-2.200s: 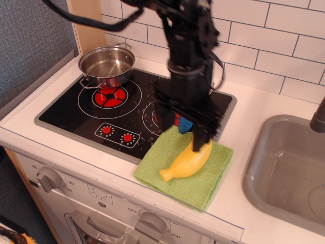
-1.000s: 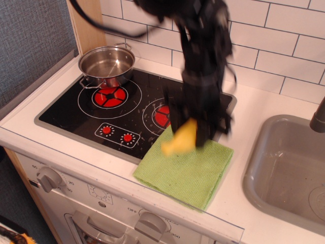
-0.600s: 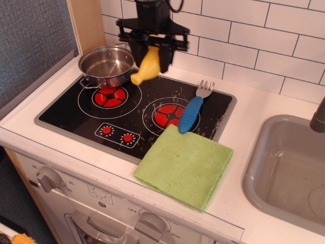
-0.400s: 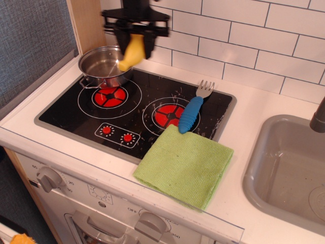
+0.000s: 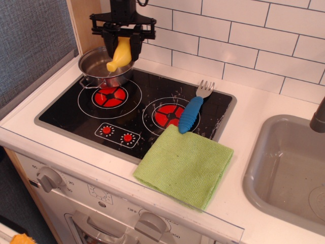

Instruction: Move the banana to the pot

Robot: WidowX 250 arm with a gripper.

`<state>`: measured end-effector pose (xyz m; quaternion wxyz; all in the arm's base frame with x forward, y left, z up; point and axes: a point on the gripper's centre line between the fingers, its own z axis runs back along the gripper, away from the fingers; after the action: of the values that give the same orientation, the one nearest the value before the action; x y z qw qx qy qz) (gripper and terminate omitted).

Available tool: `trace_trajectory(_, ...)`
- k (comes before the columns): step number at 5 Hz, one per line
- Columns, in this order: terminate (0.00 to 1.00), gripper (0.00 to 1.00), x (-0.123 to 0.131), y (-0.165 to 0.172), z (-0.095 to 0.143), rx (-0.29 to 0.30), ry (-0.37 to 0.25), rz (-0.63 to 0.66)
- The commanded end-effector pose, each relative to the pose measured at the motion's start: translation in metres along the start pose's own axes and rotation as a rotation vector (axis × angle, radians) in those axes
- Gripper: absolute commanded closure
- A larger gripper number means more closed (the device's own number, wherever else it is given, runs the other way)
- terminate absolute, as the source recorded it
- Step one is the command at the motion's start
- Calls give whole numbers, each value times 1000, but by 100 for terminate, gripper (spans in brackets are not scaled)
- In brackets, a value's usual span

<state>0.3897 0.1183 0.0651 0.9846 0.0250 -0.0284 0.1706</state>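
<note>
The yellow toy banana [image 5: 119, 55] hangs tilted, narrow end down-left, in my black gripper [image 5: 122, 44], which is shut on its upper part. It hangs just above the shiny steel pot [image 5: 96, 66], which stands on the back left burner of the black stovetop [image 5: 76, 109]. The banana's lower tip is over the pot's opening. I cannot tell whether it touches the pot.
A blue-handled fork [image 5: 192, 111] lies on the stove's right side. A green cloth [image 5: 185, 165] lies at the front of the counter. A grey sink basin [image 5: 284, 168] is at the right. A white tiled wall stands behind, a wooden post at the back left.
My gripper lifted the banana off the green cloth and carried it left and back across the stove. It now holds it over the pot, uncovering the fork.
</note>
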Motion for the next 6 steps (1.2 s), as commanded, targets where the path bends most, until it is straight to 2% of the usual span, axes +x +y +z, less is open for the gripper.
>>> trace_trajectory(1,0,0,-11,30,15,-8,-24,37)
trace_trajectory(3,0,0,-30,-4,44,-32,-108,-95)
trace_trajectory(4,0,0,-49,-25,50,-65,-148,-248)
trace_trajectory(5,0,0,-57,-30,42,-68,-143,-340)
trace_trajectory(6,0,0,-57,-30,42,-68,-143,-340)
